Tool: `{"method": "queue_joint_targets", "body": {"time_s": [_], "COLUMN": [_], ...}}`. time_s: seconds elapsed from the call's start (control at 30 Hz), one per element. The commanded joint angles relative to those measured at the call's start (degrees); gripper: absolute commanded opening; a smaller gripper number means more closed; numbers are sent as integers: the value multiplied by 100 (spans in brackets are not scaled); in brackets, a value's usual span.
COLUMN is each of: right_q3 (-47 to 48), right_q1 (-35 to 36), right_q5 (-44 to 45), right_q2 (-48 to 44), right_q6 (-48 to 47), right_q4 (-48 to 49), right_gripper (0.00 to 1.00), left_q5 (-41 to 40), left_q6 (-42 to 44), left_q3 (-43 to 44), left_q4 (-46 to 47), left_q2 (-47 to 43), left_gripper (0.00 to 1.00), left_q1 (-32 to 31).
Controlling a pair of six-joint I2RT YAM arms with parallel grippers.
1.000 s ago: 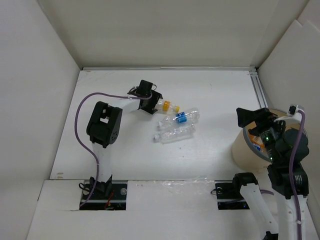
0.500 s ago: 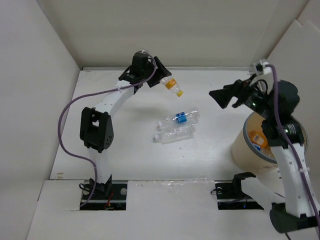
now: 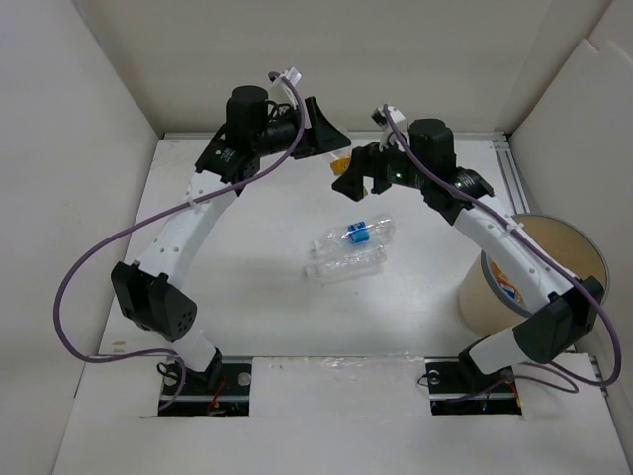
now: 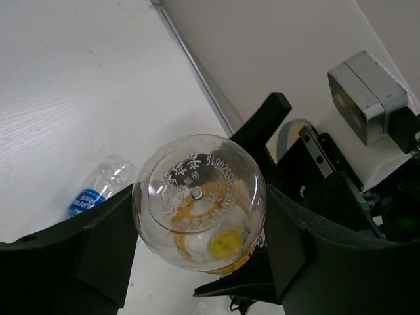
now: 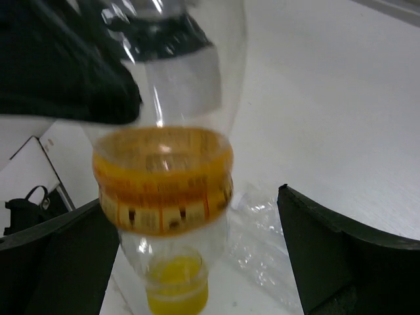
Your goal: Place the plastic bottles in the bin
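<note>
My left gripper (image 3: 330,146) is raised over the far middle of the table and shut on a clear bottle with an orange label and yellow cap (image 3: 342,164). In the left wrist view the bottle's round base (image 4: 199,199) fills the gap of that gripper (image 4: 200,244). My right gripper (image 3: 355,172) is open, and its fingers (image 5: 341,257) flank the bottle's capped end (image 5: 176,287) with gaps on both sides. A blue-label bottle (image 3: 358,234) and a plain clear bottle (image 3: 346,265) lie on the table. The tan bin (image 3: 493,297) stands at the right with something orange inside.
White walls enclose the table on the left, back and right. A metal rail (image 3: 512,178) runs along the right edge, behind the bin. Both arm bases are bolted at the near edge. The two loose bottles lie under the raised grippers (image 5: 262,239).
The left arm has lifted the yellow-capped bottle off the table and carried it up and right. The right arm has swung from over the bin leftward to meet it, jaws open.
</note>
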Motion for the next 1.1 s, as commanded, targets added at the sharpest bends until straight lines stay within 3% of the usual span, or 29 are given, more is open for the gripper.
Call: {"method": "queue_joint_targets", "body": {"time_s": [0.0, 0.1, 0.17, 0.2, 0.23, 0.3, 0.33, 0.37, 0.53, 0.6, 0.77, 0.83, 0.93, 1.0, 1.07], "right_q3": [695, 880, 933, 933, 933, 811, 749, 592, -67, -435, -1052, -1167, -1167, -1246, -1404], "right_q1": [353, 521, 627, 688, 688, 688, 688, 688, 250, -277, -1393, -1762, -2166, -2317, -2440], "right_q5": [73, -95, -95, -95, -95, 54, 220, 317, 1572, 2416, 3418, 3955, 4851, 5142, 5397], "right_q2": [152, 424, 512, 582, 583, 496, 417, 329, -847, -1330, -3062, -3475, -3960, -4136, -4294], "right_q6": [-235, -235, -235, -235, -165, -112, -42, -41, 126, 546, 1083, 1293, 1662, 1725, 1830], "right_q4": [611, 742, 796, 796, 796, 849, 849, 849, 261, -211, -1101, -1574, -2399, -2613, -2806], "right_gripper": [100, 96, 79, 67, 27, 3, 0, 0, 0, 0, 0, 0, 0, 4, 32], "left_q5": [592, 715, 785, 838, 839, 699, 585, 444, -941, -1462, -2349, -2431, -1677, -1099, -964], "left_q6": [95, 42, -11, -11, -63, -63, -11, -11, 112, 208, 525, 736, 807, 807, 903], "left_q3": [-171, -251, -339, -391, -392, -392, -392, -392, -260, -260, -769, -954, -1559, -1806, -2070], "left_q4": [221, 352, 475, 475, 475, 475, 475, 475, -59, -236, -236, -236, 456, 990, 1213], "left_q2": [-461, -636, -707, -708, -708, -760, -760, -813, -813, -813, -875, -875, -874, -935, -998], "left_gripper": [0, 0, 0, 0, 0, 44, 65, 100, 100, 100, 100, 100, 100, 100, 100], "left_q1": [-17, -17, -17, -17, -17, -17, -17, -17, 158, 159, 46, -8, -8, -8, -8]}}
